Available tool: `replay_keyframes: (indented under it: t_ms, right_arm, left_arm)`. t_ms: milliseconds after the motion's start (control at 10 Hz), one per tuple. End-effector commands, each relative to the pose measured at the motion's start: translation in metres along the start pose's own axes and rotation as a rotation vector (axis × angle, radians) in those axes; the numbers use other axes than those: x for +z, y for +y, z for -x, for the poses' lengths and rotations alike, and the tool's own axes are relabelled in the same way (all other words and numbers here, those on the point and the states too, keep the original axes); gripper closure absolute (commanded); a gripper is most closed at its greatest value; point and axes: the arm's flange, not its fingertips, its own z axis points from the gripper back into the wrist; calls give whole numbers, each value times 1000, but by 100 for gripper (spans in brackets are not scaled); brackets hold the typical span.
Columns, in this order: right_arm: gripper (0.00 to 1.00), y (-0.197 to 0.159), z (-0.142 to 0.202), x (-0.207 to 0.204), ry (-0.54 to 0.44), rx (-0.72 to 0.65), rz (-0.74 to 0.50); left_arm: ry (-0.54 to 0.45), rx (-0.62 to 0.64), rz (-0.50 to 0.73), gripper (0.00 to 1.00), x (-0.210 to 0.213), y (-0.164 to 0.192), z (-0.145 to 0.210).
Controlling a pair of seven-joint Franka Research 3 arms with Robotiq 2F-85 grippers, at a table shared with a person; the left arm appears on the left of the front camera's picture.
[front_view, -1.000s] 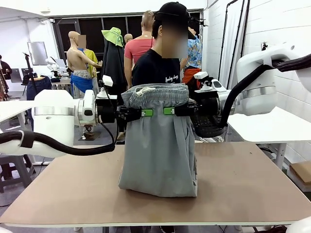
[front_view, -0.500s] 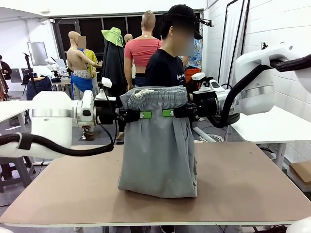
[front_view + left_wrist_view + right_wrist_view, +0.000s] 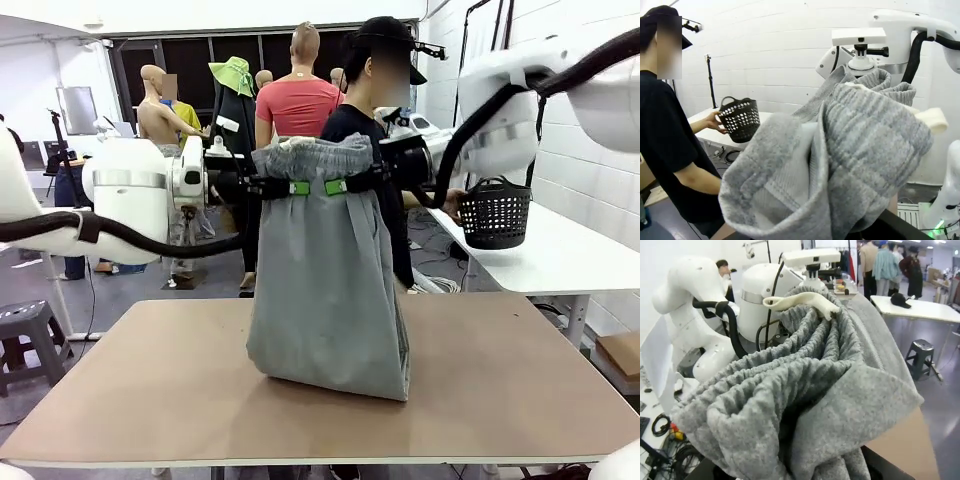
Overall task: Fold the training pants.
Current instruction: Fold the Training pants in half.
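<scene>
The light grey training pants [image 3: 325, 280] hang in front of me, folded over, their lower end resting on the brown table [image 3: 500, 370]. My left gripper [image 3: 290, 187] is shut on the left side of the gathered waistband [image 3: 315, 157]. On the other side, my right gripper [image 3: 340, 186] is shut on the same waistband. Bunched waistband fabric [image 3: 840, 150] covers the fingers in the left wrist view. In the right wrist view the ribbed waistband [image 3: 800, 385] with its white drawstring [image 3: 800, 301] hides the fingers too.
A person in a black shirt [image 3: 385, 170] stands behind the pants and holds a black mesh basket [image 3: 493, 213] over the white side table [image 3: 545, 255] at the right. That basket [image 3: 740, 118] also appears in the left wrist view. A grey stool [image 3: 25, 330] stands at the left.
Both arms have lifted the waistband higher, so the pants hang longer with less cloth on the table. The person has stepped right and now holds the basket at the side table.
</scene>
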Motion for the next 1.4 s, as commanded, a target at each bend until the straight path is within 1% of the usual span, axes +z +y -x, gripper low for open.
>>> replay_keyframes:
  t_ms: [0, 100, 500, 600, 700, 800, 900, 1000, 1200, 1300]
  right_arm:
    - [100, -7, -17, -3, 48, 5, 2]
    - [100, 0, 0, 0, 0, 0, 0]
    - [100, 0, 0, 0, 0, 0, 0]
    - [100, -8, 1, 3, 20, -7, 0]
    - [100, -28, -11, 7, 32, -22, 3]
    - [100, -45, -18, 11, 44, -52, 21]
    - [100, -57, -24, 15, 67, -77, 59]
    - [100, -72, -32, 19, 78, -95, 78]
    - [100, -104, -51, 18, 90, -98, 133]
    - [100, -113, -64, 17, 93, -102, 153]
  left_arm:
    - [0, -7, 23, 100, -4, 12, -19]
    - [0, 0, 0, 100, 0, 0, 0]
    - [0, 0, 0, 100, 0, 0, 0]
    - [6, 11, 10, 100, -2, 5, 5]
    - [11, 26, -4, 100, -4, 14, 0]
    - [23, 73, -25, 100, -7, 31, -9]
    - [30, 107, -46, 100, -6, 45, -16]
    - [32, 112, -101, 100, -3, 60, -24]
    - [-5, 85, -144, 100, -1, 85, -42]
    - [-28, 75, -188, 100, 0, 91, -53]
